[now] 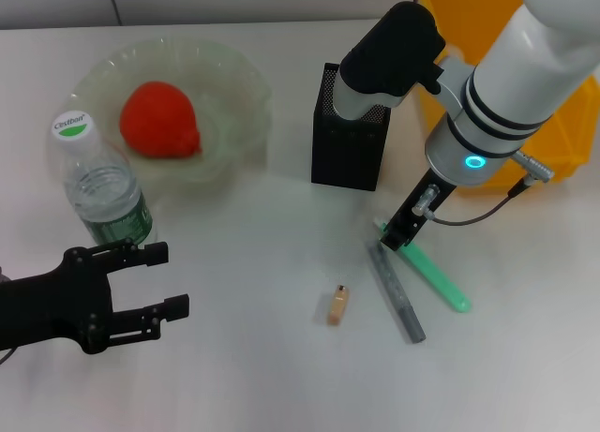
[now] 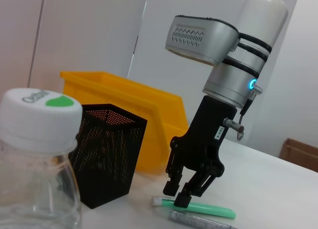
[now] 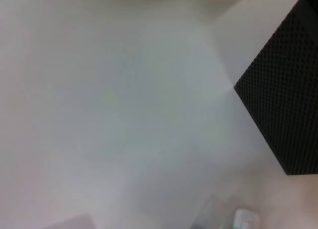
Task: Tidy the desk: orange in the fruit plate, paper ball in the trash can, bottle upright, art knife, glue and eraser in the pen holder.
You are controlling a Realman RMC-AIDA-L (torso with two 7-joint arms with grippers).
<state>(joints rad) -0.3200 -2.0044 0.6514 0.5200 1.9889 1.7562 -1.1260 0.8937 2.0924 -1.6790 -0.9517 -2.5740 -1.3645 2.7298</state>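
Two long things lie under my right pincer (image 1: pixel 401 233) in the head view: a mint-green plastic stick (image 1: pixel 433 273) and a grey stick (image 1: pixel 396 292), both slanting away from the black mesh pen holder (image 1: pixel 349 137) just behind. Beige stubby eraser (image 1: pixel 337 305) sits apart; left pincer (image 1: pixel 155 282) gapes idle by the upright clear bottle (image 1: pixel 103 184). From the left wrist, right fingers (image 2: pixel 181 199) are spread, tips straddling the green stick's end. Right wrist shows mesh, table and a blurry white-and-green tip at the bottom edge.
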